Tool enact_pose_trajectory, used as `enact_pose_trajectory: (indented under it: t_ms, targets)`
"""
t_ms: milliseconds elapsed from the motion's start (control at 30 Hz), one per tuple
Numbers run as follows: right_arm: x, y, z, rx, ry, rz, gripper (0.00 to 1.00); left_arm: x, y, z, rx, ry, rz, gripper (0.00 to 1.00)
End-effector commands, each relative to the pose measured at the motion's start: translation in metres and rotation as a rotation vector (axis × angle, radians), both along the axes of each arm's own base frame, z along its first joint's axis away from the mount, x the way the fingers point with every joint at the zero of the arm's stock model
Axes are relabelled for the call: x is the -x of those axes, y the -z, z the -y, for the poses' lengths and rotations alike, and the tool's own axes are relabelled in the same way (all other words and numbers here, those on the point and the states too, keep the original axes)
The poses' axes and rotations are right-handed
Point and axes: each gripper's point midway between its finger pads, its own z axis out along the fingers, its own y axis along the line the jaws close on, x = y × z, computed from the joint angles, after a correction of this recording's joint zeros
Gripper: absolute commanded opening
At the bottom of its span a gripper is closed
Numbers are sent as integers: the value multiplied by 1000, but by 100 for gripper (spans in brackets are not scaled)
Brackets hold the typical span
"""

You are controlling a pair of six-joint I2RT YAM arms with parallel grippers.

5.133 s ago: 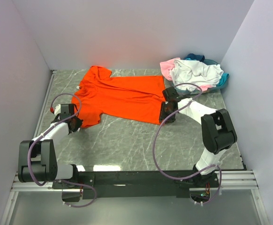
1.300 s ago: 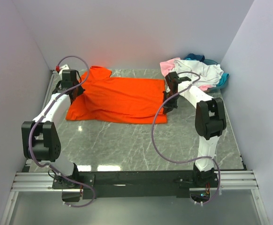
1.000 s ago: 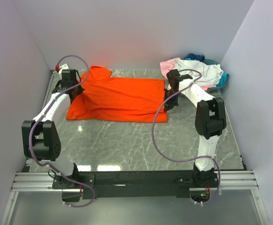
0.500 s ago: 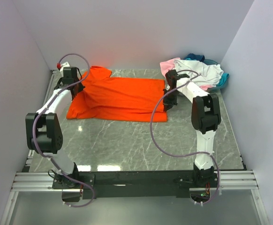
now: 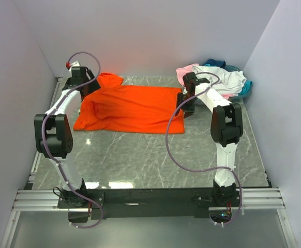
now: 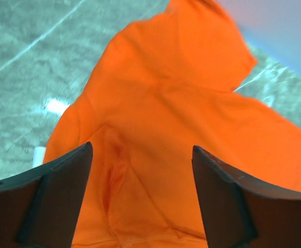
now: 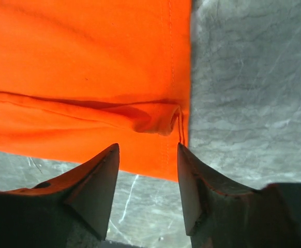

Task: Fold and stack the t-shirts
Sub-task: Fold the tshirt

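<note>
Across the far half of the worktop (image 5: pixel 140 155) the orange t-shirt (image 5: pixel 132 108) is lying spread out, its hem end pointing toward the right edge and its sleeve end toward the far left corner, where one sleeve is reaching almost to the back edge. A soft ridge is bunching up in the cloth near the left end, and a creased pucker is sitting just inside the hem on the right. Toward the far right corner the other t-shirts are lying in a loose heap: the white one (image 5: pixel 217 77) is lying on top, the pink one (image 5: pixel 184 72) is peeking out on the left side, and the teal one (image 5: pixel 215 63) is showing on the right side of the heap.

At the sleeve end, the left hand (image 6: pixel 140 150) is hanging over the cloth with its jaws standing wide apart and holding nothing. At the hem end, the right hand (image 7: pixel 147 147) is hovering over the pucker at the hem edge, its jaws likewise parted and gripping nothing, with the bare grey marbled surface showing just beside the hem.
</note>
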Motion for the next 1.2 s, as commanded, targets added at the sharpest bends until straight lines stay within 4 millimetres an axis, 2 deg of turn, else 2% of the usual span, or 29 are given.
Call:
enact_pose_trajectory:
  t_ms: [0,67,133,167,200,233,300,400,533,633,800,1167]
  targets:
    - [-2,-25,2,-23,7,76,56,-10,-43,2,18,19,104,84]
    - [3,-29,2,-33,12,98,57,9,-32,3,31,19,68,84]
    - [20,-18,4,-37,17,63,57,26,-21,-19,56,-33,40,82]
    - [24,-22,4,-43,18,75,57,35,-15,-24,66,-45,30,81]
    - [32,-12,6,-40,21,58,57,56,-3,-28,80,-60,-1,80]
    - [37,-11,5,-51,23,53,57,67,3,-39,91,-86,-14,79]
    - [46,-5,5,-61,19,46,57,96,17,-47,106,-113,-48,76]
    - [55,2,4,-74,18,36,56,128,30,-58,115,-146,-86,75]
    - [59,8,5,-73,17,29,56,155,47,-71,132,-192,-122,71]
    - [62,15,5,-73,15,10,54,167,64,-78,174,-216,-152,65]
    - [65,22,4,-77,15,0,53,167,78,-82,224,-230,-173,57]
    - [72,43,6,-66,23,-47,48,161,102,-76,313,-226,-190,53]
